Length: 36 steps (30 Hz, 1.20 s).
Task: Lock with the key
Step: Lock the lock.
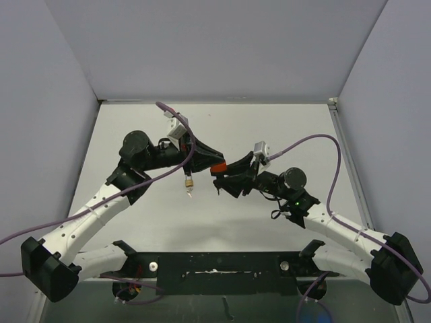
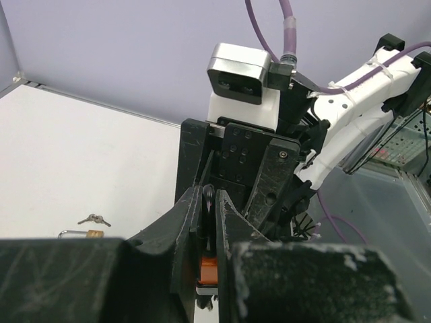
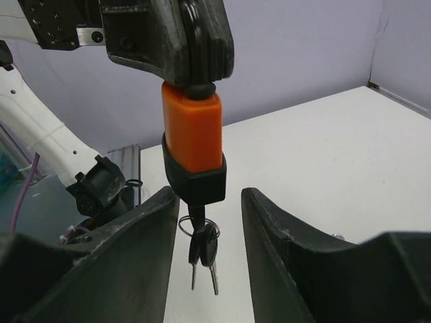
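An orange padlock (image 3: 192, 134) with a black base hangs upright in the air. My left gripper (image 2: 210, 195) is shut on its shackle from the side, and the orange body (image 2: 209, 269) shows between the fingers. A key stands in the lock's underside, and a ring with two more keys (image 3: 205, 245) dangles from it. My right gripper (image 3: 210, 195) is open, with one finger on each side of the lock's base and the keys, touching neither. In the top view the padlock (image 1: 217, 167) sits mid-table between the left gripper (image 1: 213, 159) and the right gripper (image 1: 223, 183).
A small brass padlock (image 1: 189, 181) with its own keys lies on the white table just left of the grippers; it also shows in the left wrist view (image 2: 84, 233). Grey walls enclose the table (image 1: 135, 222) on three sides. A black rail (image 1: 215, 266) runs along the near edge.
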{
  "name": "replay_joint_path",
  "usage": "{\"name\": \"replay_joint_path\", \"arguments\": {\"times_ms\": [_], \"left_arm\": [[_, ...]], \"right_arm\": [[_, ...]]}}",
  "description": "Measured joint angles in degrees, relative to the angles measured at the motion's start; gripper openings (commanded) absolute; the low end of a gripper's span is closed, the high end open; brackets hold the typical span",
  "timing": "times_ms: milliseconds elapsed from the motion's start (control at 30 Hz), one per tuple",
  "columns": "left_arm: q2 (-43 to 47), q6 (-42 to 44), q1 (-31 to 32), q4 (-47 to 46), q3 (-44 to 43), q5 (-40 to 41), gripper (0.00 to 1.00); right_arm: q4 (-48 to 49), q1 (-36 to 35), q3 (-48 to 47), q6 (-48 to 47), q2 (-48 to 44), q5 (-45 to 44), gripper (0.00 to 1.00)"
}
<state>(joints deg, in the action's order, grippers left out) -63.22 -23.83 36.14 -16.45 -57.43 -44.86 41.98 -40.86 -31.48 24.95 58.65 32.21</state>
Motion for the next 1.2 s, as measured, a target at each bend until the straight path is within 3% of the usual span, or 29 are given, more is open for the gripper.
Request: {"name": "replay_joint_path", "arguments": {"times_ms": [100,233,267,933,1200], "left_arm": [[-0.74,0.0,-0.15,-0.04,0.0,-0.11,0.0],[-1.46,-0.31,-0.26,-0.17,0.0,-0.37,0.0],[-1.46,-0.46,-0.31,-0.5,0.0,-0.42,0.0],[-1.46,-1.99,-2.43,-8.63,1.75,0.52,0.0],[-4.15,-7.43,-7.28,-10.69,1.6,-5.44,0.0]], "right_arm": [[0.02,0.0,-0.02,0.07,-0.28,0.09,0.29],[-0.24,0.02,-0.04,0.2,-0.79,0.52,0.01],[-0.44,0.15,-0.04,0.28,-0.83,0.61,0.0],[2.54,-0.11,-0.09,-0.2,0.15,-2.51,0.0],[2.64,-0.85,0.79,-0.44,0.83,-5.42,0.0]]}}
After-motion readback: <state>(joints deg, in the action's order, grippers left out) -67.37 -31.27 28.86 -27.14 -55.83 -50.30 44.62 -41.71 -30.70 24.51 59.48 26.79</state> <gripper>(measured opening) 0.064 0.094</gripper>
